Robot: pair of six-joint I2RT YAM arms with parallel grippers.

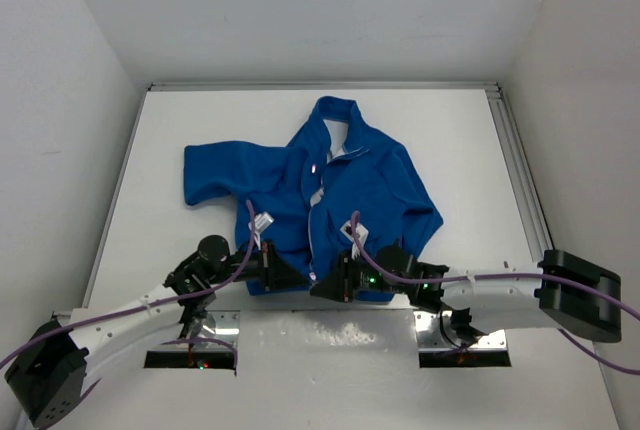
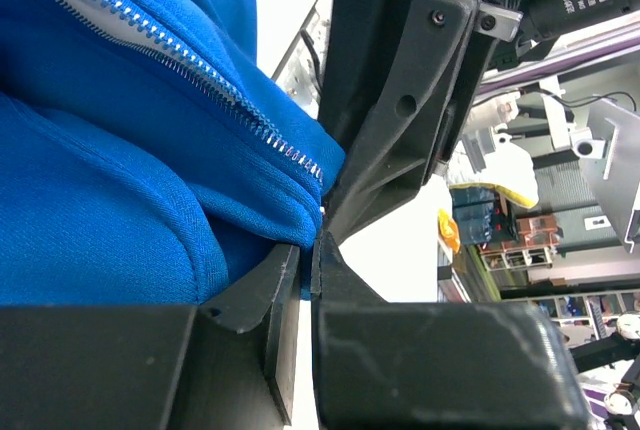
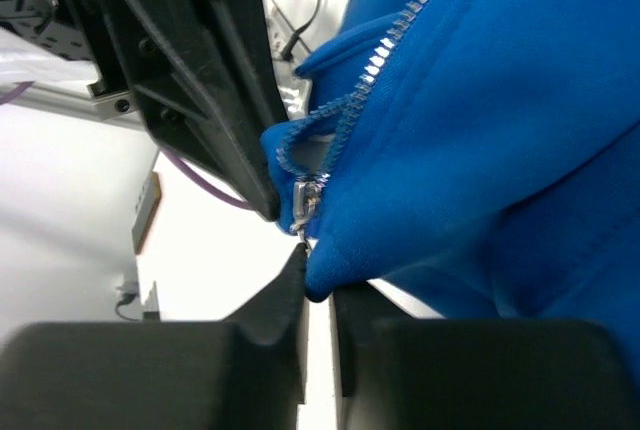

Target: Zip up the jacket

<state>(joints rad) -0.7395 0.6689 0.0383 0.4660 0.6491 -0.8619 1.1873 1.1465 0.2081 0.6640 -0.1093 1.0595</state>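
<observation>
The royal-blue jacket [image 1: 350,190] lies flat on the white table, collar far, hem near, left sleeve spread out to the left. Its silver zipper [image 1: 318,212] runs down the middle and is open along most of its length. My left gripper [image 1: 288,275] is shut on the hem just left of the zipper's bottom end; the left wrist view shows blue fabric [image 2: 120,210] pinched between its jaws [image 2: 318,246]. My right gripper [image 1: 328,285] is shut on the hem corner on the other side [image 3: 318,275], right below the zipper slider [image 3: 305,205]. The two grippers almost touch.
White walls close in the table on the left, back and right. An aluminium rail [image 1: 515,170] runs along the right edge. Two metal base plates [image 1: 212,324] [image 1: 462,335] sit at the near edge under the arms. Purple cables [image 1: 240,260] trail along both arms.
</observation>
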